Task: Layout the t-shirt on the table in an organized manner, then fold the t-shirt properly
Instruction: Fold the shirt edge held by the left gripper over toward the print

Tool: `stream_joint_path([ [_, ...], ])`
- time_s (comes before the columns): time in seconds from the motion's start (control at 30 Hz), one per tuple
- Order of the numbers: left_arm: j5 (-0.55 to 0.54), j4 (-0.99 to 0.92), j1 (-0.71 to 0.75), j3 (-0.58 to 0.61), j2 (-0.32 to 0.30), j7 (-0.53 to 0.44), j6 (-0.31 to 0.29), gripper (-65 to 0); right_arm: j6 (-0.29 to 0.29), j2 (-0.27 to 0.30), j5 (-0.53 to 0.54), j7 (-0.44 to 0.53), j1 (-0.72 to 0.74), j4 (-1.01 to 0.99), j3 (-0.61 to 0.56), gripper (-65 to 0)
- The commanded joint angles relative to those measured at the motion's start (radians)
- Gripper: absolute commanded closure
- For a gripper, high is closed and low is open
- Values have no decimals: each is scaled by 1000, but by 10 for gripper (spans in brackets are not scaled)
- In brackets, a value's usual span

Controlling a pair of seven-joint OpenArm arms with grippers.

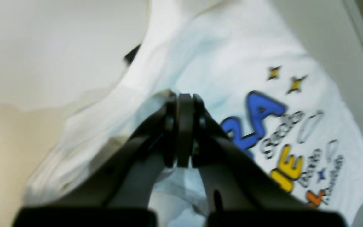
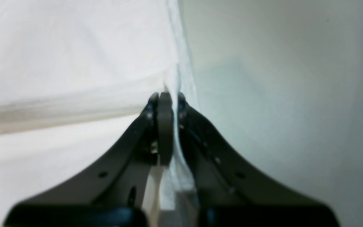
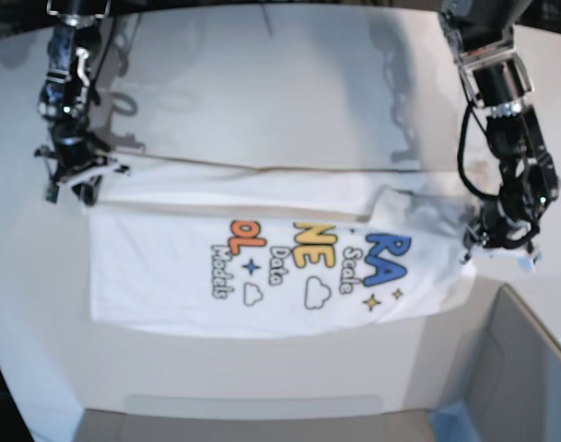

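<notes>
White cotton t-shirt (image 3: 262, 267), light and limp, sags between my left hand (image 1: 184, 132) and right hand (image 2: 165, 126), both clenched on its edges.

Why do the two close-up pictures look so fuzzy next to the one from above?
Left wrist view: the tool sits right at the lens, dark and soft, and the t-shirt print is smeared. Right wrist view: the other tool is just as soft, the cloth washed out. Base view: sharper, with arm shadows across the table.
</notes>
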Motion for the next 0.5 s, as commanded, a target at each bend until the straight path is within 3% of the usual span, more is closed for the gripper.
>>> stream_joint_path([
  [0.0,1,18,-18,-2,-19,-22,-1,0,-4,16,0,30,12,19,8,0],
  [0.2,1,-87,-88,5,-22,-57,-6,0,-4,16,0,30,14,19,8,0],
  [0.37,1,-143,-102,130,-49,-159,-6,0,-4,16,0,30,25,18,8,0],
  [0.47,1,-143,-102,148,-52,-172,-6,0,-4,16,0,30,26,18,8,0],
])
